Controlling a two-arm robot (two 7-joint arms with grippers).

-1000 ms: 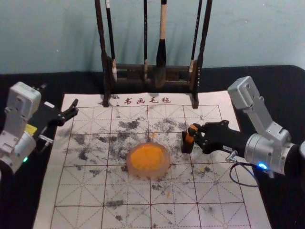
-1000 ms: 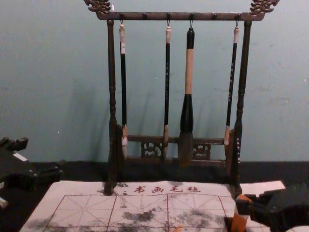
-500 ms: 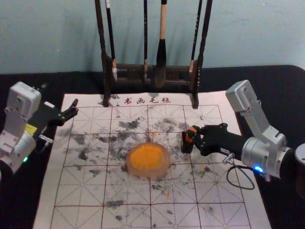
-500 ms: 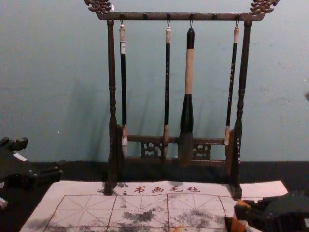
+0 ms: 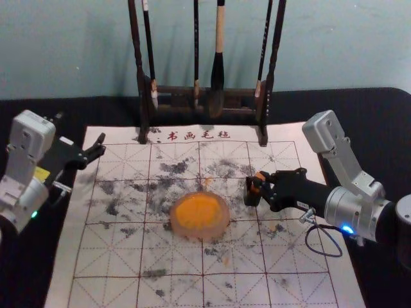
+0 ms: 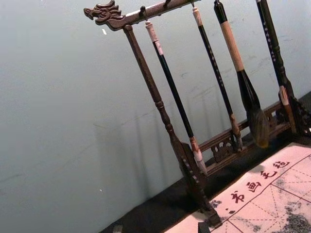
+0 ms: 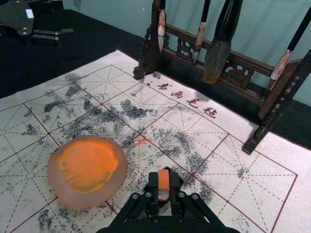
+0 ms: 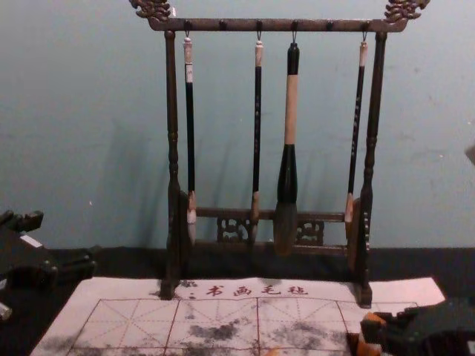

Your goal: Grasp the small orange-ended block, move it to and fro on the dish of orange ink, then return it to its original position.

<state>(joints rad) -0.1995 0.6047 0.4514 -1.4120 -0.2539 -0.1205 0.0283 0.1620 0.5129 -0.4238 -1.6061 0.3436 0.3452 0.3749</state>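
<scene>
The small orange-ended block [image 5: 259, 177] is located to the right of the dish of orange ink, a round, pinkish translucent dish [image 5: 225, 220], and slightly beyond it, apart from its rim. The right gripper [image 5: 262, 181], reaching in from the far right of the dish, is closed on the block, one finger to each side. In the right wrist view the orange end stands between the fingertips. A small black holder [image 5: 251, 198] is just beside the dish on its right, directly at the block; whether the block's lower end is inside it cannot be determined.

Orange ink [image 5: 197, 210] covers the middle of the dish. The left gripper [image 5: 79, 131] is parked to the left of and beyond the dish, fingers spread wide, holding nothing.

Beneath the dish lies a white felt mat [image 5: 115, 256] with red grid lines and black ink stains, spread on a black-covered desk [image 5: 379, 135]. Beyond the dish stands a dark carved wooden rack [image 8: 223, 25]; four brushes hang from it, including a thick one [image 8: 290, 111] with a pale wooden handle section.
</scene>
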